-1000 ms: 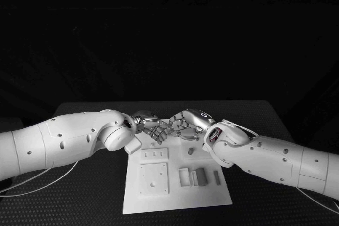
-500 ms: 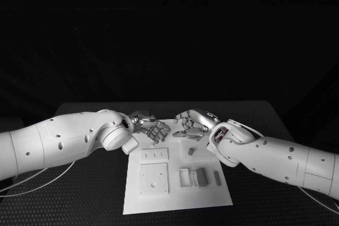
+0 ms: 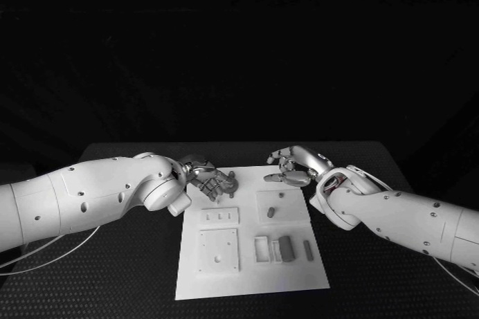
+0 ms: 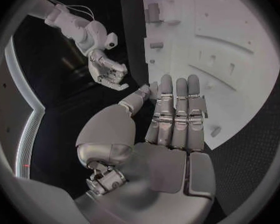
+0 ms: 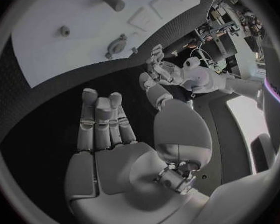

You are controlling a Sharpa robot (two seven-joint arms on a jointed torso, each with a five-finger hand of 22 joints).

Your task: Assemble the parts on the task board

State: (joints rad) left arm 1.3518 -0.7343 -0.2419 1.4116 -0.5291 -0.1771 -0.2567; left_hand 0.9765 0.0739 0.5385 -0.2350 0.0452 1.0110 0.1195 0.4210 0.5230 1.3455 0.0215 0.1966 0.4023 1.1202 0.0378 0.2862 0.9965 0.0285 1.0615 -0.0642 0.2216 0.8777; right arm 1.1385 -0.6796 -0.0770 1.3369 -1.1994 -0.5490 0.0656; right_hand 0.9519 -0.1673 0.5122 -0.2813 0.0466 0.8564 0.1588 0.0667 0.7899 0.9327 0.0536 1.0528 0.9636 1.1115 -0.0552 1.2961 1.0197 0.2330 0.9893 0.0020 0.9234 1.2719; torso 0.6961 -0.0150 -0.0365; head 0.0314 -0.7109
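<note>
The black table (image 3: 130,263) spreads under everything, and the white task board (image 3: 250,277) lies flat in the middle of it, reaching toward me. My left arm (image 3: 80,201) comes in low over the table on its side of the board, and my right arm (image 3: 399,219) does the same on the other side.

My left hand (image 3: 207,183) hovers over the board's far left corner, fingers straight and side by side, holding nothing; from my left wrist they reach out over the board's edge. My right hand (image 3: 295,168) is at the board's far right corner, fingers loosely bent and apart, also with nothing in it.

On the board a square plate (image 3: 217,251) sits near the left side, with a smaller slotted plate (image 3: 219,216) just beyond it. To the right, grey blocks (image 3: 284,248) stand in a row, and two small grey pegs lie beyond them.
</note>
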